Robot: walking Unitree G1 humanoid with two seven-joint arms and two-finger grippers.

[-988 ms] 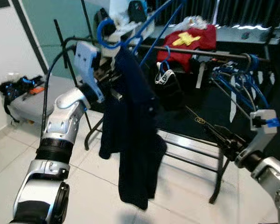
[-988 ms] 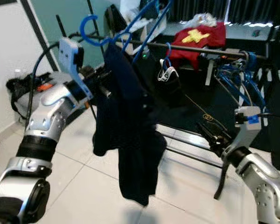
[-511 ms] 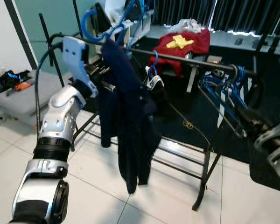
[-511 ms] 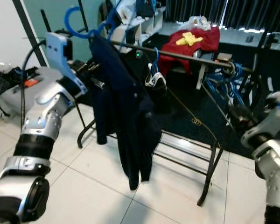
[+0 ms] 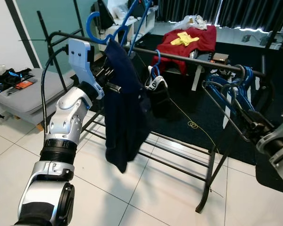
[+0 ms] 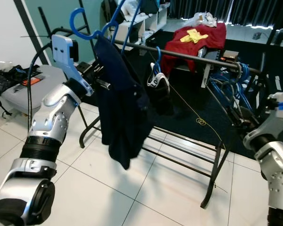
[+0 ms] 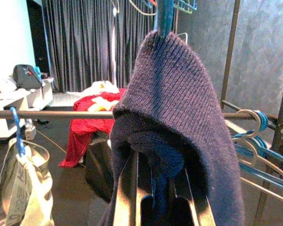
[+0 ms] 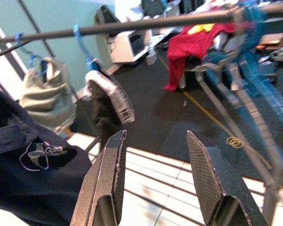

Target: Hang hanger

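Observation:
A dark navy garment point(image 5: 125, 108) hangs on a blue hanger whose hook point(image 5: 95, 28) curls at the left end of the rack's black rod point(image 5: 203, 60); whether the hook rests on the rod I cannot tell. My left gripper point(image 5: 112, 81) is raised beside the garment's shoulder. In the left wrist view its fingers point(image 7: 127, 188) are shut on the knitted cloth and the blue hanger neck point(image 7: 165, 14). My right gripper point(image 8: 155, 136) is open and holds nothing, low by the rack's right end point(image 5: 249, 123).
On the rod hang a black-and-white bag point(image 5: 155, 82) and a bunch of blue hangers point(image 5: 233, 89) at the right end. A red garment point(image 5: 191, 40) lies behind. A grey bench point(image 5: 23, 94) with clutter stands at the left. White tiled floor point(image 5: 146, 188) lies in front.
The view has drawn back and shifted. The garment has swung, and its lower end hangs higher and more bunched than before. My left arm has risen slightly toward the rod.

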